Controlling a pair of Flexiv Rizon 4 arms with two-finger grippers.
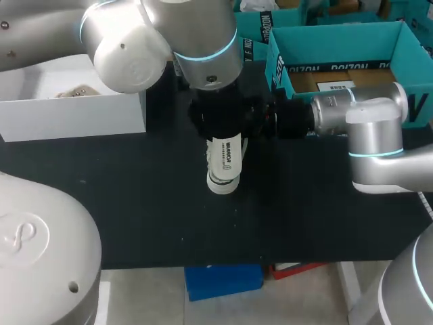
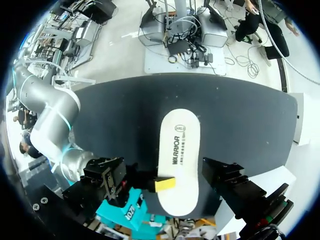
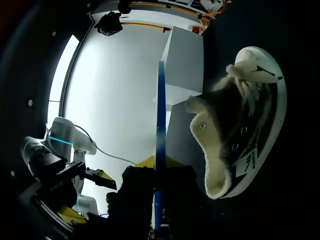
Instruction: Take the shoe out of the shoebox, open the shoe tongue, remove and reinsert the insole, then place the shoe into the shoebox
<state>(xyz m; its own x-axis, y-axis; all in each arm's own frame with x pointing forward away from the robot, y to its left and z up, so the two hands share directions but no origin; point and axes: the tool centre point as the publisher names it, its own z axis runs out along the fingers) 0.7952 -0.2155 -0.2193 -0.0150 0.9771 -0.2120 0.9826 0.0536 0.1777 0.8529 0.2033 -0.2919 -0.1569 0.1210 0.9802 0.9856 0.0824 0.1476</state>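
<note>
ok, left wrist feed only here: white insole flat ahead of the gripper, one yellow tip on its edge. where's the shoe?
Observer: Beneath the insole. The right wrist view shows the shoe on the black table, tongue pulled open, fleece lining exposed.
Operator: and who's holding it up?
Observer: The right gripper. In its own view the insole runs edge-on between its two yellow tips, both pressed on it.
Operator: where does it go after?
Observer: The teal shoebox, open-topped, beyond the right arm in the head view. The shoe is outside it.
</note>
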